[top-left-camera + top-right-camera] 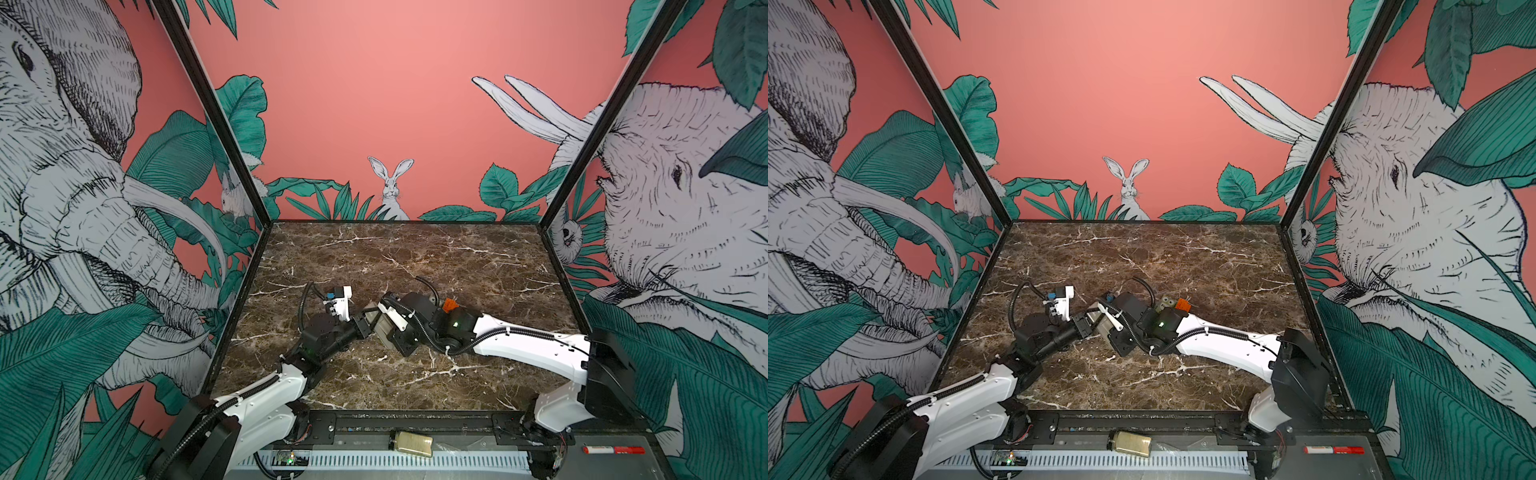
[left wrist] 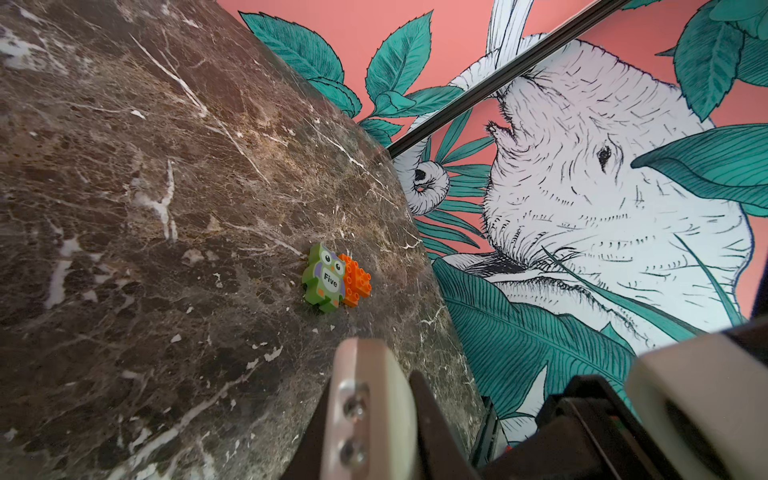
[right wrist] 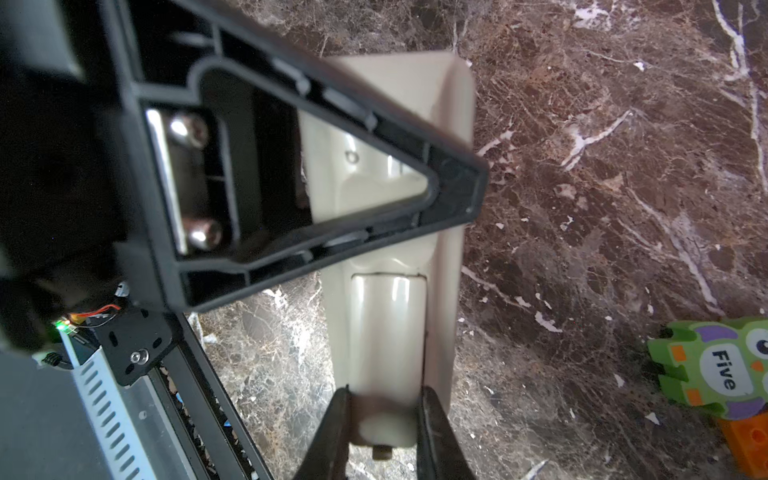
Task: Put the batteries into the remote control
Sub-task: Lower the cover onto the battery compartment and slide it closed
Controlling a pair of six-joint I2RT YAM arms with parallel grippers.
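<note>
while the slim cream plastic remote control (image 3: 390,316) shows its plain back above the middle of the dark brown marble counter (image 3: 602,187), the left jaws clench one end through its thickness and the right jaws pinch the other end at the battery lid (image 3: 388,353). a green owl block (image 2: 326,278) touches an orange brick (image 2: 358,279) nearby.

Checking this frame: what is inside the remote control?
Nothing inside shows. The remote control presents only its pale back, with what looks like a closed panel in place. Whatever sits behind that panel is covered.
</note>
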